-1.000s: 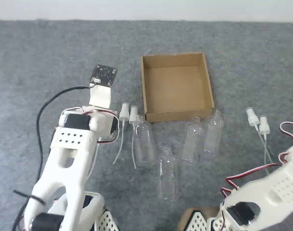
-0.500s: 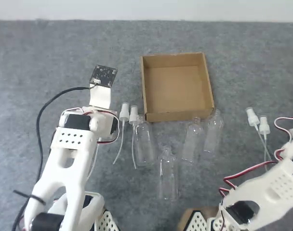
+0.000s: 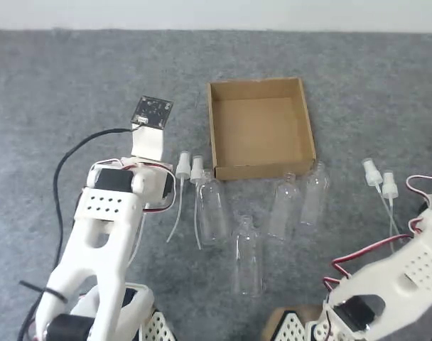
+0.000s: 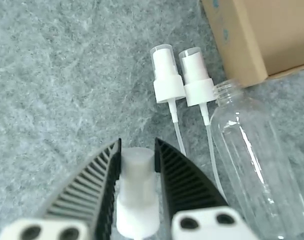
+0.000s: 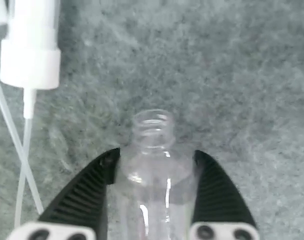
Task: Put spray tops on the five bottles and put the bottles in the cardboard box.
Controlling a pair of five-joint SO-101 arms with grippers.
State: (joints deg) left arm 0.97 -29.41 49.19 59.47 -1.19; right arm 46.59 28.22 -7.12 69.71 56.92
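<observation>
Held upright between the fingers of my left gripper (image 4: 137, 150) is a white spray top (image 4: 137, 190), and the gripper is shut on it. Just beyond it lie two more spray tops (image 4: 167, 75) (image 4: 197, 75) beside a clear bottle (image 4: 252, 150) and a corner of the cardboard box (image 4: 257, 35). My right gripper (image 5: 154, 160) is shut on a clear bottle (image 5: 152, 170), neck open and pointing away, near a spray top (image 5: 29, 50). From above, the box (image 3: 308, 128) stands at the middle back with several bottles (image 3: 211, 209) (image 3: 283, 206) lying in front of it.
Two spray tops (image 3: 372, 172) (image 3: 390, 185) lie on the grey carpet at the right, close to the right arm (image 3: 393, 284). The left arm (image 3: 109, 213) stands left of the bottles. Bare carpet stretches left of and behind the box.
The right arm has shifted a little toward the middle of the high view. The left arm, the box and the lying bottles have not moved.
</observation>
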